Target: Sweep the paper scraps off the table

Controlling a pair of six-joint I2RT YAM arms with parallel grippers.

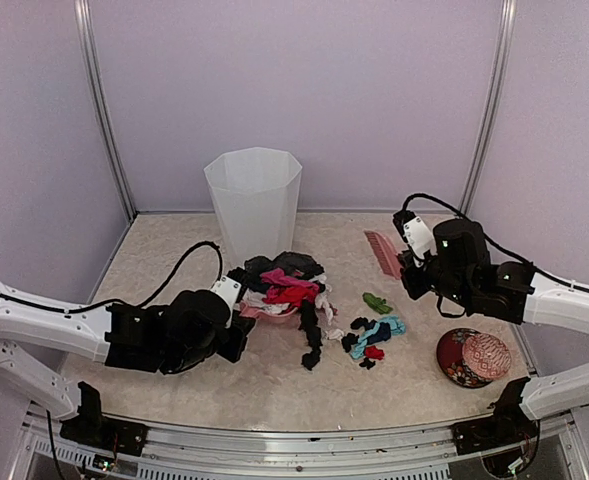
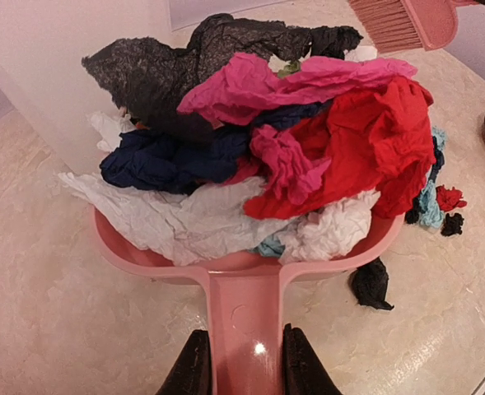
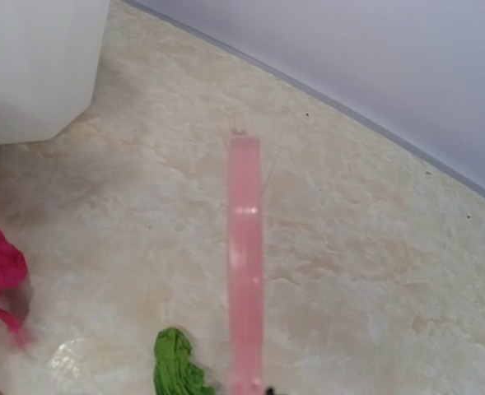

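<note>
My left hand [image 2: 245, 364] is closed on the handle of the pink dustpan [image 2: 226, 268], fingers pinching it from both sides. The pan is held above the bench [image 1: 274, 392] left of centre in the top view, heaped with paper scraps [image 2: 308, 148]. My right hand [image 1: 410, 268] grips the pink brush [image 1: 381, 252], though its fingers barely show in the wrist view. The brush's long axis runs from that hand up and left towards the far wall, with the bristles clear of the litter. What matters next is the loose litter. It lies just right of the pan's mouth in the top view, between the pan and my right hand and below the brush. The right hand is the nearer one, so I judge the stroke is a leftward pull towards the pan. By count there is one green scrap [image 1: 376, 302], one black strip [image 1: 311, 346] right beside the pan, and one mixed clump [image 1: 374, 336]. The clump holds a teal bit, a red bit and several black bits too small to number. The heap in the pan is too tangled to count. I also see one dustpan, one brush and one white bin [image 1: 252, 195] just above the pan in the frame. One red patterned dish [image 1: 472, 357] sits at lower right, apart from the clump, and I would keep the brush off it.
</note>
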